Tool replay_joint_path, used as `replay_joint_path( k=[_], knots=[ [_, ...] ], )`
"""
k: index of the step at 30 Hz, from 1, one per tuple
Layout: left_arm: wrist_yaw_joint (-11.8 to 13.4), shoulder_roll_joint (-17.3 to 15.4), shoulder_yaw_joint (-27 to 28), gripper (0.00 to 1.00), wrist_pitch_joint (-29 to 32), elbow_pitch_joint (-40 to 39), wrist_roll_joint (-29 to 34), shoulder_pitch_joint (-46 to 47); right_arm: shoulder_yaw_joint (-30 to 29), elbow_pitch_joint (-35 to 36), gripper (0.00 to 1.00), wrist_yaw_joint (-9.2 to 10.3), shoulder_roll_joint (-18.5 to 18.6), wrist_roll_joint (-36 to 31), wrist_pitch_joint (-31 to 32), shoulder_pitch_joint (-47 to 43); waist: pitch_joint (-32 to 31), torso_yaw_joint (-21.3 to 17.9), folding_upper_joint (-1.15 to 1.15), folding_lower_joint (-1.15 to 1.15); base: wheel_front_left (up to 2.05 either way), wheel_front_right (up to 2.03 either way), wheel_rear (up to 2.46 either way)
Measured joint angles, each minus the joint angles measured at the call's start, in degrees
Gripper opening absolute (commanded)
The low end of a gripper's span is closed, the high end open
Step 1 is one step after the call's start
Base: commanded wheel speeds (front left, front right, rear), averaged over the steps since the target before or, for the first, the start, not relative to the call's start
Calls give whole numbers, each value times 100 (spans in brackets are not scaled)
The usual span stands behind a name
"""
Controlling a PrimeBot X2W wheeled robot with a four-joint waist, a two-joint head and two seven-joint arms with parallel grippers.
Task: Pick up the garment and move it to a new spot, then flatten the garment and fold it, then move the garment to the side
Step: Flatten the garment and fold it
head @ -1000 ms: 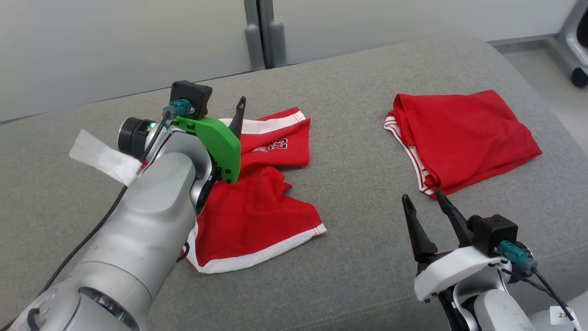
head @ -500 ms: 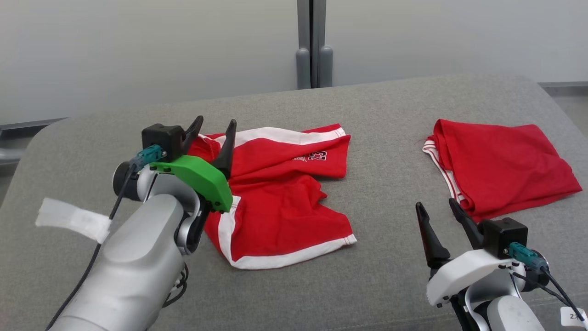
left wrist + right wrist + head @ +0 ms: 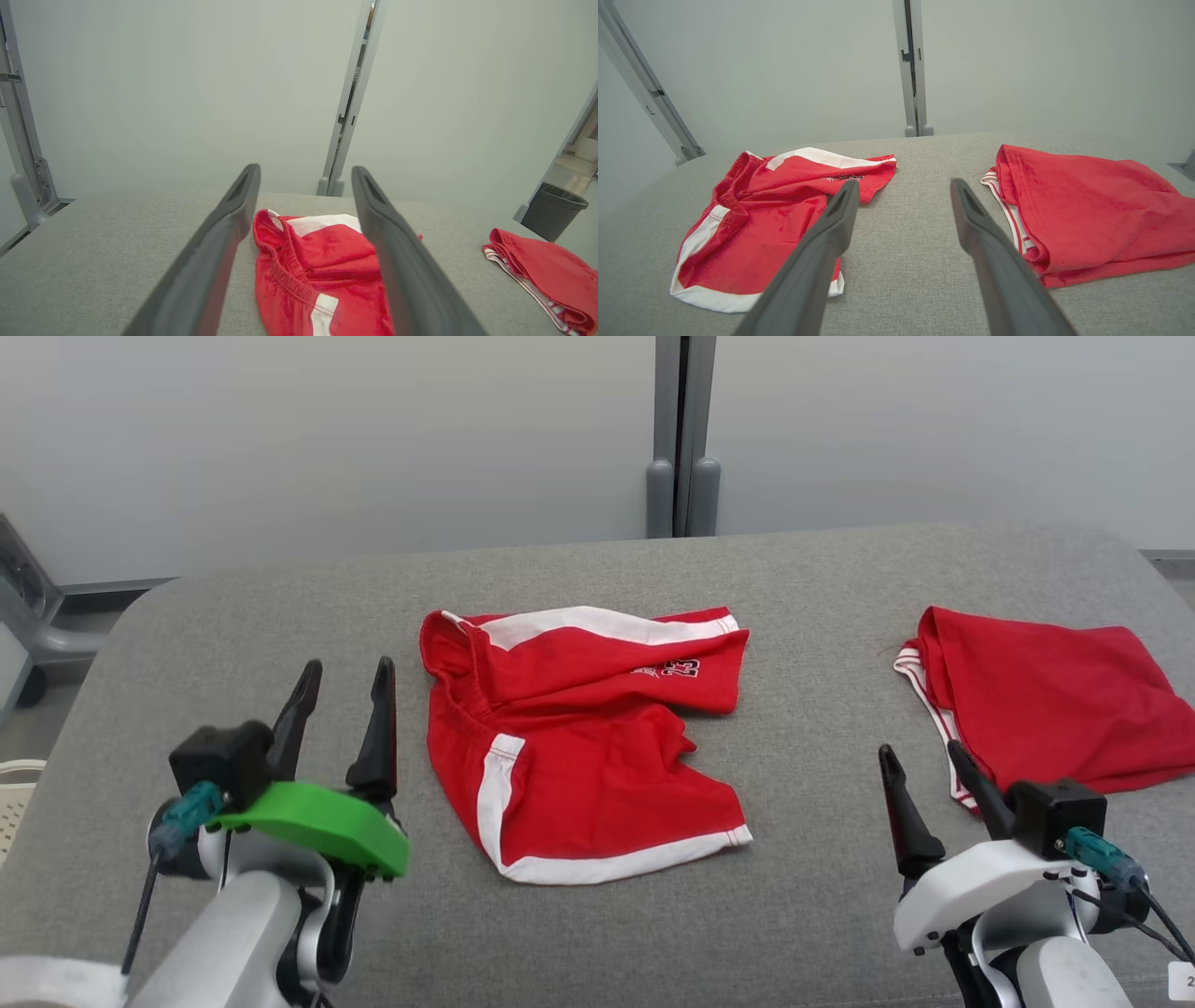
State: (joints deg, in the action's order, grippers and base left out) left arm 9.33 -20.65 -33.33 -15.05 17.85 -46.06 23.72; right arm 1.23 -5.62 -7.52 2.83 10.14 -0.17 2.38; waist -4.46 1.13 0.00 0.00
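A pair of red shorts (image 3: 579, 747) with white trim and a small printed number lies crumpled on the middle of the grey padded surface (image 3: 812, 859), waistband to the left; they also appear as the shorts (image 3: 317, 261) and the shorts (image 3: 770, 219) in the wrist views. A second red garment (image 3: 1036, 700), folded, rests at the right, and shows again as that folded garment (image 3: 1087, 214). My left gripper (image 3: 347, 665) stands open just left of the shorts, touching nothing. My right gripper (image 3: 920, 749) is open too, near the folded garment's front corner, empty.
A grey post (image 3: 680, 439) runs up the pale wall behind the surface. A grey frame (image 3: 28, 625) and a cream basket (image 3: 14, 793) sit off the left edge. A dark bin (image 3: 553, 210) stands on the floor beyond the right end.
My left arm has drawn back from over the shorts' waistband to the near left, its fingers empty. The head camera has turned, shifting the whole picture. The shorts lie uncovered.
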Motion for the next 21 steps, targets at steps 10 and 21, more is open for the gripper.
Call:
replay_joint_path(
  k=[10,21],
  knots=[
    [311,-327,289,100,-8,-1018,102,-1293,-338,-240,100,0,0,85,-277,-176,-131,146,0,0,0,0,0],
    [438,-582,358,100,133,-1302,55,-2203,-471,-645,100,0,-2,146,-296,-226,-318,101,0,0,0,0,0]
  ],
)
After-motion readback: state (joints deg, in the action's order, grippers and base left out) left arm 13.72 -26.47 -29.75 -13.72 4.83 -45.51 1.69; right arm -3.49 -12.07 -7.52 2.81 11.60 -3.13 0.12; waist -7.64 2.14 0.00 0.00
